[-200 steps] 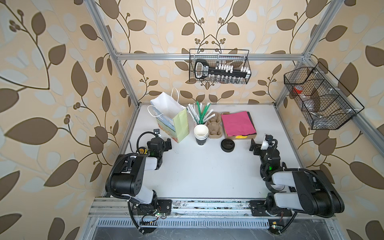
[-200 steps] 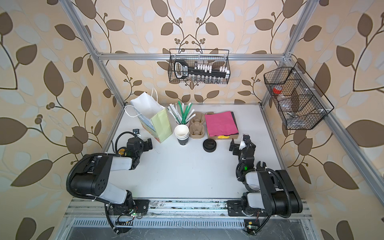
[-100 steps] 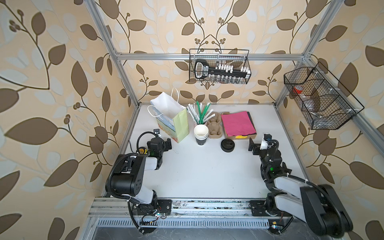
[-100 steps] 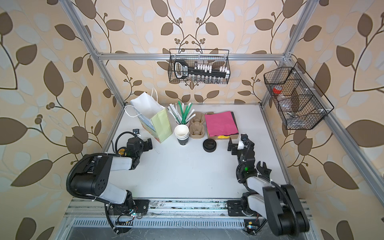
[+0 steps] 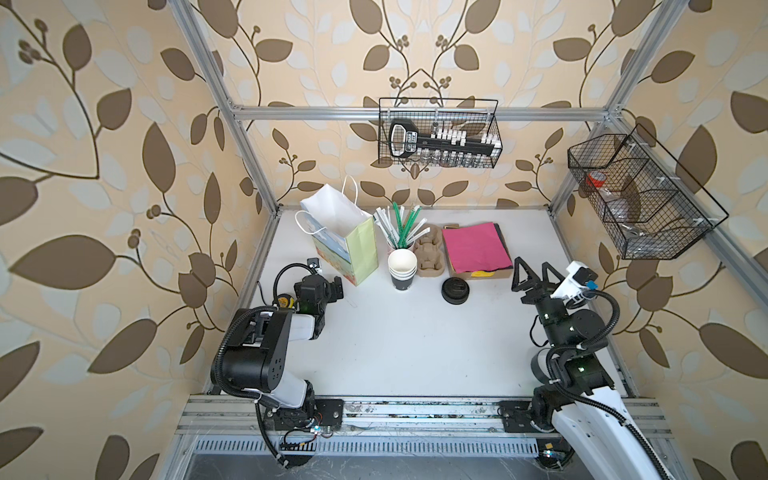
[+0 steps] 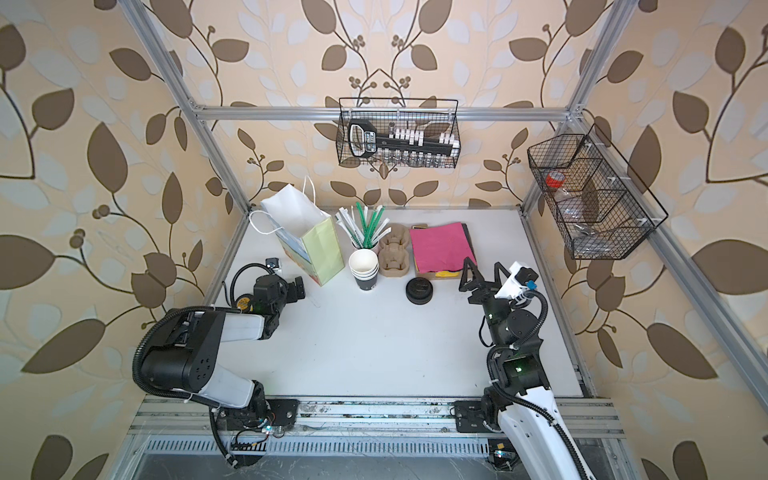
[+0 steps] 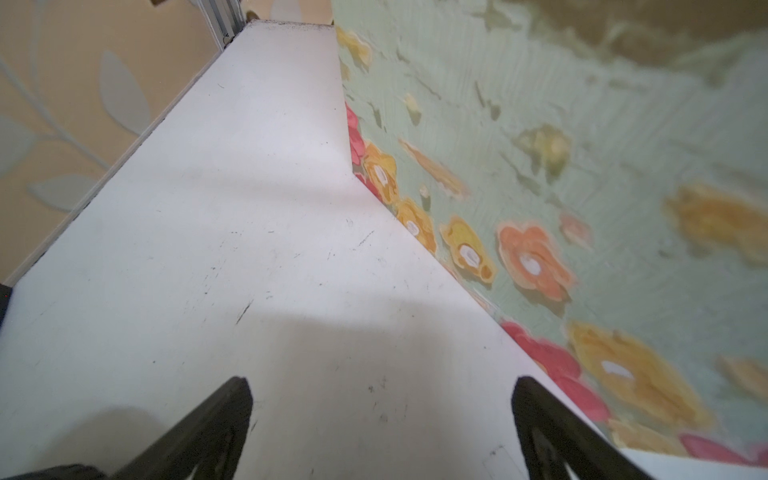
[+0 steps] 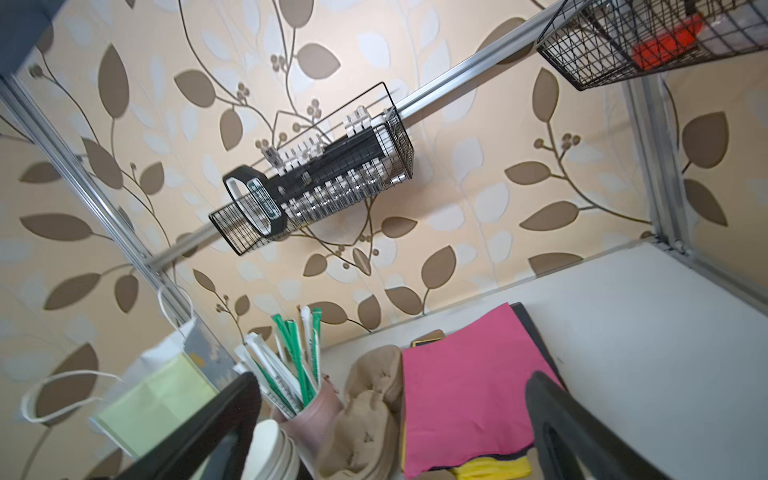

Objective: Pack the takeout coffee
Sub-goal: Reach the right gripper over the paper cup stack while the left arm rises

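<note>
Left jaws: spread wide with nothing between them. In the left wrist view we see only bare surface (image 7: 249, 249) under the two tips.
Left jaws, place: low over the surface, just beside the flowered face of the paper bag (image 5: 360, 253). We cannot tell whether they touch it.
Right jaws: spread wide and empty, with the tips tilted up toward the back wall.
Right jaws, place: well apart from the paper bag, far to its right in both top views, at the near corner of the cardboard tray (image 5: 486, 274).
Paper bag: upright, mouth open, white handles up.
Stack of cups (image 5: 402, 266): just beside the bag on its right, lidless, with white insides.
Straws (image 5: 401, 224): wrapped green and white, standing in a cup at the bag's right rear corner.
Pulp carriers (image 5: 430, 257): right of the bag, past the stack of cups.
Pink sheet (image 5: 476, 247): lies flat on the cardboard tray, farther right of the bag.
Black lids (image 5: 455, 290): loose on the surface, right of the bag and nearer the front edge.
Takeout coffee: we cannot tell from these views where it is.
</note>
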You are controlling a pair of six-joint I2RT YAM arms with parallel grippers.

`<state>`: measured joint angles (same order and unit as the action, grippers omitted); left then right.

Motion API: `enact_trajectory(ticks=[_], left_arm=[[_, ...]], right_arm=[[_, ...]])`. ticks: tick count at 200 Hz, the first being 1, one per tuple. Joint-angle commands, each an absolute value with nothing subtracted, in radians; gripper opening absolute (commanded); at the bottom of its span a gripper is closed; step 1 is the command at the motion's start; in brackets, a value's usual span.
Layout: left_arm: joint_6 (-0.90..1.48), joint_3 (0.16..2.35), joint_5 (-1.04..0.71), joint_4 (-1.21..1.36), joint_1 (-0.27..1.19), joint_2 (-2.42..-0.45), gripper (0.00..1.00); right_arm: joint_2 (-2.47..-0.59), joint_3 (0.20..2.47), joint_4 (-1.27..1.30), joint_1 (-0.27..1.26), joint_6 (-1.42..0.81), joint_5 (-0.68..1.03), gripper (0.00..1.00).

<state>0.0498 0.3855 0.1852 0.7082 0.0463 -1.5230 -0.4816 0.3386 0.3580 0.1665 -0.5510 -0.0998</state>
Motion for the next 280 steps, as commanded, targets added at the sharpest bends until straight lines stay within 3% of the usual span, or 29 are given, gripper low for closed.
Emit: enact_trajectory(ticks=[1, 13, 52, 82, 109, 144, 173, 229, 280], left_arm=[[0.028, 0.375, 0.19, 0.755, 0.049, -1.489, 0.99], [0.03, 0.382, 0.217, 0.718, 0.057, -1.453, 0.99], [0.059, 0.443, 0.182, 0.432, 0.067, -1.22, 0.99], [0.255, 0.414, 0.113, 0.282, 0.071, -0.933, 0.99], [0.466, 0.556, 0.268, -0.112, 0.131, -0.807, 0.99], [0.622, 0.821, 0.154, -0.479, 0.132, -0.842, 0.99], [0.787, 0.879, 0.144, -0.688, 0.129, -0.823, 0.99], [0.662, 0.813, 0.008, -0.661, 0.131, -0.667, 0.99], [0.598, 0.87, 0.003, -0.77, 0.157, -0.724, 0.99]], right_arm=[[-0.533, 0.345, 0.365, 0.208, -0.645, -0.049, 1.0], [-0.585, 0.432, 0.272, 0.29, -0.568, -0.101, 1.0], [-0.794, 0.657, 0.123, 0.715, -0.365, -0.554, 1.0], [-1.035, 0.932, -0.151, 0.83, -0.407, -0.654, 1.0], [-1.18, 1.098, -0.297, 0.846, -0.461, -0.612, 0.97], [-1.304, 1.239, -0.424, 0.847, -0.481, -0.51, 0.92], [-1.395, 1.335, -0.49, 0.836, -0.47, -0.41, 0.86], [-1.619, 1.492, -0.601, 0.793, -0.491, -0.307, 0.74], [-1.809, 1.657, -0.674, 0.76, -0.481, -0.255, 0.59]])
